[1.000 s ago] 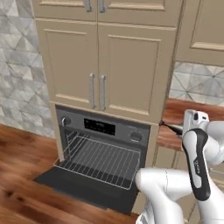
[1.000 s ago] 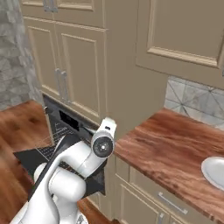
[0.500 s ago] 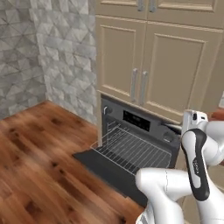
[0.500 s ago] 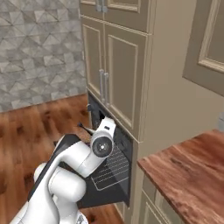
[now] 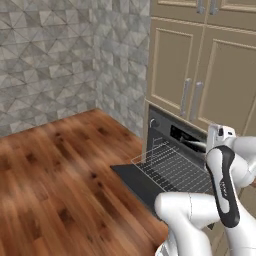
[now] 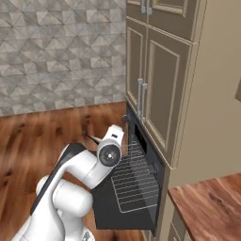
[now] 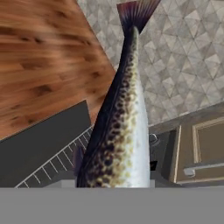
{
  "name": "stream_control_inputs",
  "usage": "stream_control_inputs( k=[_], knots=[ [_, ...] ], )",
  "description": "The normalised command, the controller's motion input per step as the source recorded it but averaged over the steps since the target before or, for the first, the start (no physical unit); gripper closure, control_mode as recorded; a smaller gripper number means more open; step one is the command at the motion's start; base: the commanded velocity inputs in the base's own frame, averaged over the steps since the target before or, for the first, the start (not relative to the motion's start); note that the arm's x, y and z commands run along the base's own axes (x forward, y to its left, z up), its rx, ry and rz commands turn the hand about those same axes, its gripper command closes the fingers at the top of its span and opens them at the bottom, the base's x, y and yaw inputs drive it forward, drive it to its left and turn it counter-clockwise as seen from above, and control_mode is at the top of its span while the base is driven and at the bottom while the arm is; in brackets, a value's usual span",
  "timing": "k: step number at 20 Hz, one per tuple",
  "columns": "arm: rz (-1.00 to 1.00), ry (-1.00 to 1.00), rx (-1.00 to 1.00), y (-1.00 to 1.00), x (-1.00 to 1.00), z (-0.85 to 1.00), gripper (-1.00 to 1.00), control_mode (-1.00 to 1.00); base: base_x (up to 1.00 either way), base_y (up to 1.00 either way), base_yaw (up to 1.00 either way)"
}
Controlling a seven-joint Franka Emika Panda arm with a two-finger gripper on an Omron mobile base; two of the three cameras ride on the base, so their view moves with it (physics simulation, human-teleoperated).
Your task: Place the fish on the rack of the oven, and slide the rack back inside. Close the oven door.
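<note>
The hand view shows a long speckled brown, silver-bellied fish (image 7: 118,127) rising from the pincer; whether the pincer pinches it cannot be told. The base views show the silver wire rack (image 5: 175,170) pulled out bare over the lowered dark oven door (image 5: 135,182) of the black wall oven (image 6: 155,174).

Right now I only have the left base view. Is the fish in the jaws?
Observer: In the hand view the fish rises from where the jaws sit, tail away from the camera. It looks held, but the jaws themselves are hidden.
Operator: What's behind it?
Observer: The hand view shows the rack bars and the open oven door behind its lower body.
Operator: Anything right of the oven?
Observer: The right base view shows a wooden counter there.
</note>
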Motion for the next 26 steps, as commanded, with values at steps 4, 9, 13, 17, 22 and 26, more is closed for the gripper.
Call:
stream_control_inputs(
  k=[4,9,13,17,22,26],
  knots=[
    [0.00,0.00,0.00,0.00,0.00,0.00,1.00,1.00,-0.07,-0.04,0.33],
    [0.00,0.00,0.00,0.00,0.00,0.00,1.00,1.00,-0.01,0.00,0.17],
    [0.00,0.00,0.00,0.06,0.07,0.00,1.00,-1.00,0.00,0.00,0.00],
    [0.00,0.01,-0.02,0.26,0.04,0.00,1.00,-1.00,0.00,0.00,0.00],
    [0.00,0.05,-0.20,0.34,0.02,-0.07,1.00,-1.00,0.00,0.00,0.00],
    [-0.01,0.02,-0.31,0.35,0.02,-0.30,1.00,-1.00,0.00,0.00,0.00]
  ],
)
